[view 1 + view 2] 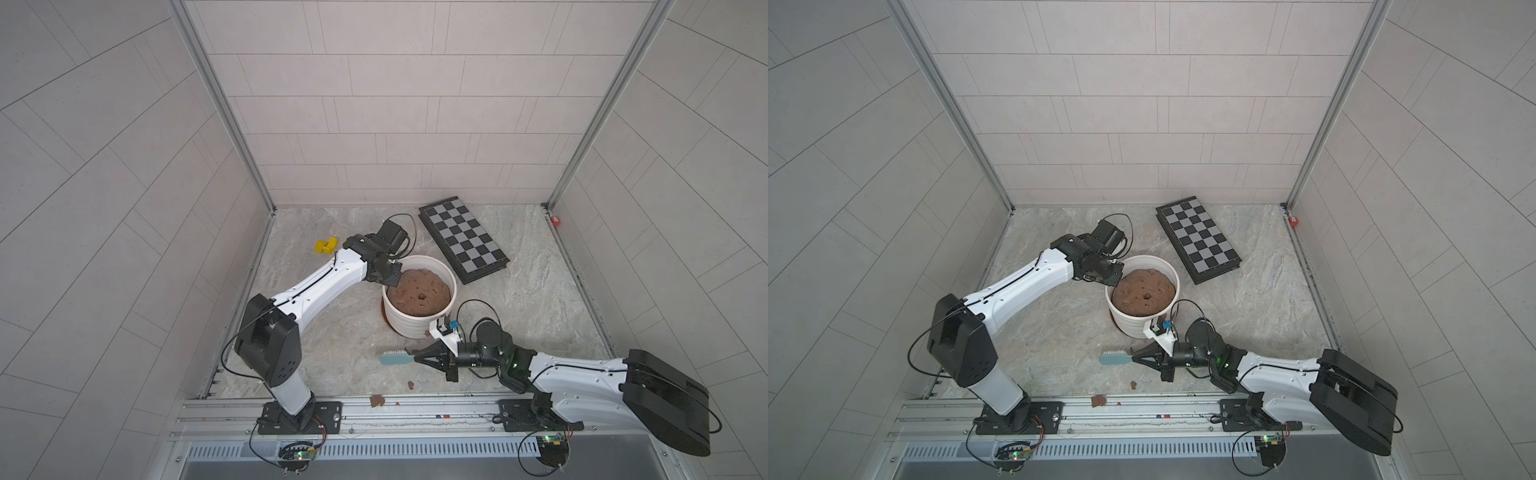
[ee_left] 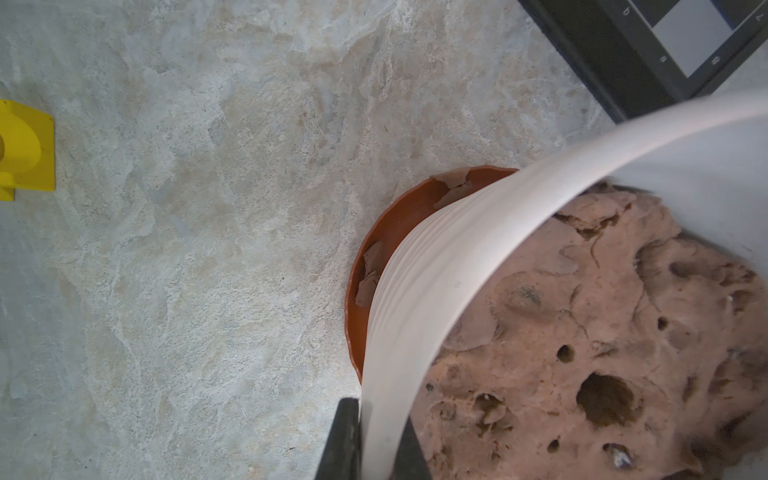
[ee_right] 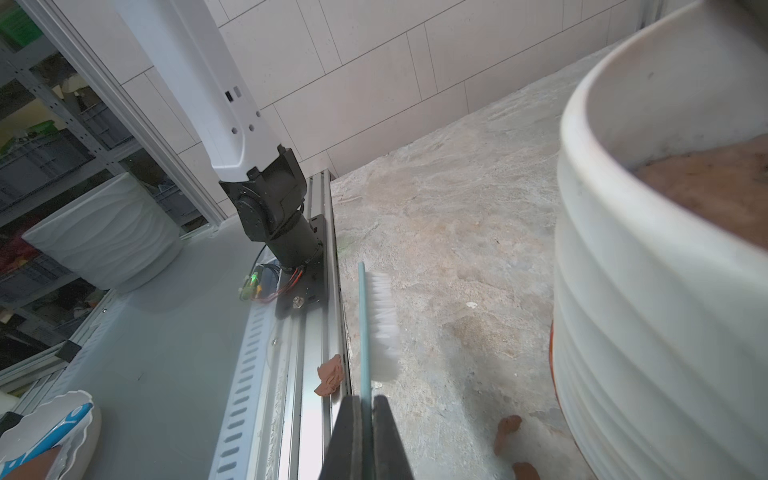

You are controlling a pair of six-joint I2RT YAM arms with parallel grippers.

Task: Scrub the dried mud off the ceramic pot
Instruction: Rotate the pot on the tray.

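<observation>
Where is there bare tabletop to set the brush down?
Widest bare patch: the right side, between the black-and-grey chessboard, the white ribbed ceramic pot and the right wall. A smaller one along the back wall between the yellow block and the chessboard. Crowded: the front, where the right gripper holds the light-blue brush among brown dried mud flakes.

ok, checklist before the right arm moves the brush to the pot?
1. Left gripper shut on the ceramic pot rim: ok.
2. Right gripper shut on the brush handle: ok.
3. Bristles turned toward the pot: ok.
4. Bristles touching the pot wall: not ok, bare table lies between them.
5. Wall clean: cannot tell, far side hidden; dried mud flakes lie loose on the rail and table.
</observation>
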